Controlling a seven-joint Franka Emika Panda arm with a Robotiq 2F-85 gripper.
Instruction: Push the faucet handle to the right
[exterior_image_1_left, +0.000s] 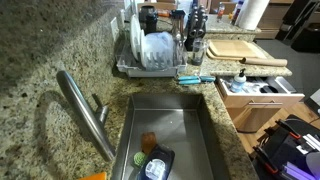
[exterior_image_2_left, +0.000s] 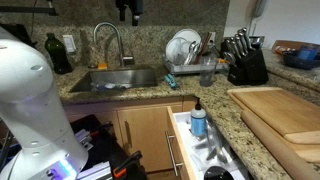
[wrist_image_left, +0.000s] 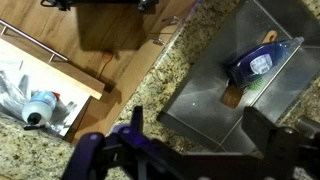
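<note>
— Where is the short, slim brushed-steel faucet handle (exterior_image_1_left: 100, 104)?
— In an exterior view it sticks out from the base of the long silver spout tube (exterior_image_1_left: 85, 112). It sits on the speckled granite countertop (exterior_image_1_left: 40, 50), just beside the steel sink basin (exterior_image_1_left: 185, 122). Nothing touches it.
— And the dark two-fingered gripper (exterior_image_2_left: 128, 14)?
— It hangs at the top edge of an exterior view, well above the arched spout and apart from it. In the wrist view the gripper (wrist_image_left: 195, 140) comes in from the bottom. Its jaws are spread wide with nothing between them, over the granite at the sink's edge.
— What lies in the sink?
— A dark blue container with a white label (wrist_image_left: 262, 62) near one end of the basin, and a brown patch next to it that I can't make out.
— And around it?
— A grey dish rack (exterior_image_1_left: 135, 70) holding white plates stands behind the sink, with a pair of teal-handled scissors (exterior_image_1_left: 195, 79) just in front of it. A pale wooden cutting board (exterior_image_1_left: 235, 48) lies further along the counter, above an open white drawer (exterior_image_1_left: 262, 97). A black knife block (exterior_image_2_left: 245, 62) stands near the board, and a black-topped blue bottle (exterior_image_2_left: 198, 124) sits in the drawer
</note>
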